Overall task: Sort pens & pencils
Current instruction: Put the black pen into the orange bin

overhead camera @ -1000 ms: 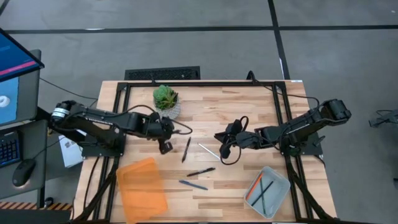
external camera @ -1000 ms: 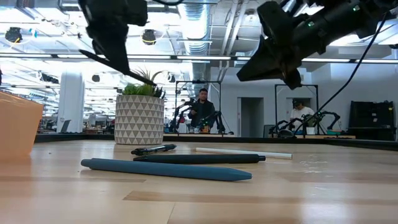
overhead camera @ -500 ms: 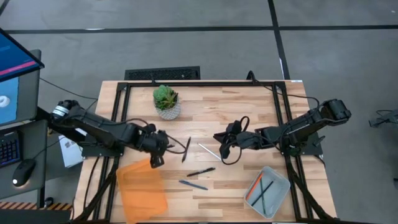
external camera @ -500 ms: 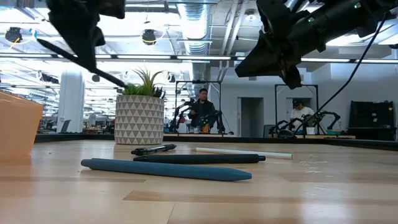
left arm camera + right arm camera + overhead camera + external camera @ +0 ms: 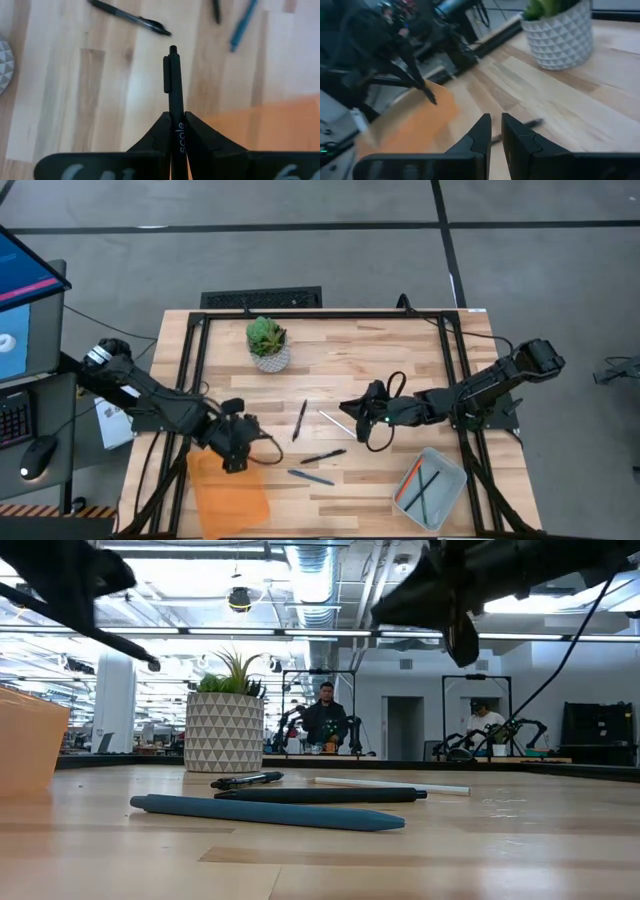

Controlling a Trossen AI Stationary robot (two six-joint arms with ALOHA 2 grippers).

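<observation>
Since a second ago the left gripper [image 5: 236, 463] has swung from beside the potted plant [image 5: 267, 343] toward the table's near left, and now hangs over the upper edge of the orange tray [image 5: 229, 489]. Its fingers [image 5: 161, 134] are clamped on a black pen [image 5: 173, 95] that juts forward past them. The right gripper [image 5: 350, 406] has edged slightly nearer the middle, its fingers [image 5: 478, 133] set narrowly apart with nothing between them, over the white pencil [image 5: 335, 422].

No pens or pencils can be seen in the orange tray. At the near right, the grey tray [image 5: 431, 487] holds an orange pencil [image 5: 408, 481] and two dark sticks.

On the wooden table [image 5: 330, 360] lie three more pens: a black one [image 5: 300, 420] near the centre, another black one [image 5: 323, 456] nearer, and a blue one [image 5: 311, 477] nearest.

Only the low view shows the room behind: ceiling lights, pipes and two people [image 5: 326, 720] at other robot stations. Only the left wrist view shows the held pen's lettering.
</observation>
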